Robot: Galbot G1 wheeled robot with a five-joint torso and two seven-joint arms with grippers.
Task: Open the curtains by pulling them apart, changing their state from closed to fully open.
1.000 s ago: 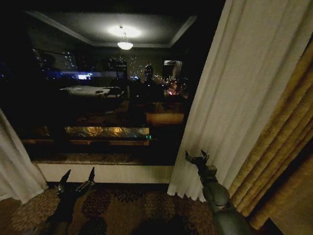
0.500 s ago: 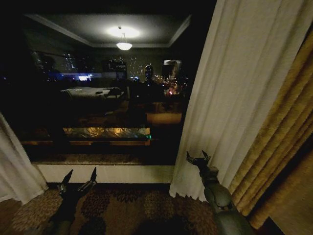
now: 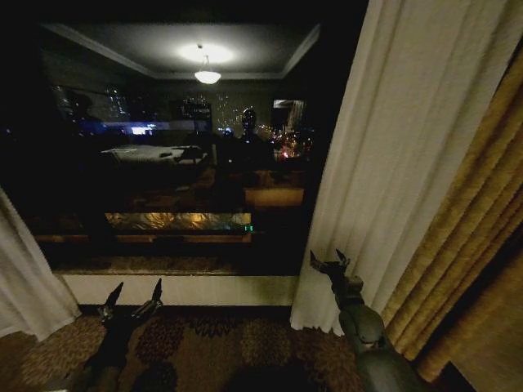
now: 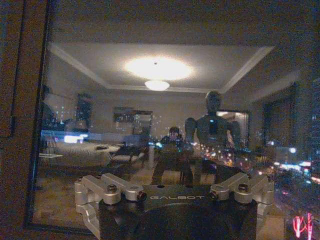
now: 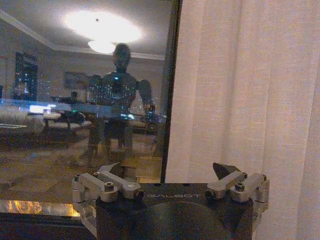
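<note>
The curtains are sheer off-white panels drawn to either side of a dark window (image 3: 180, 163). The right panel (image 3: 409, 147) hangs from the top right down to the floor and also appears in the right wrist view (image 5: 250, 100). The left panel (image 3: 29, 278) shows as a lower corner at the left edge. My right gripper (image 3: 328, 263) is open, low beside the right panel's inner edge, with nothing between its fingertips (image 5: 225, 169). My left gripper (image 3: 132, 296) is open, low in front of the sill, facing bare glass (image 4: 160, 125).
A thick golden-yellow drape (image 3: 474, 245) hangs outside the right sheer panel. A white sill (image 3: 180, 287) runs under the window. Patterned carpet (image 3: 221, 347) covers the floor. The glass reflects the lit room and the robot.
The right panel's inner edge and hem have shifted slightly to the right, baring a little more glass. Both grippers have stayed almost where they were.
</note>
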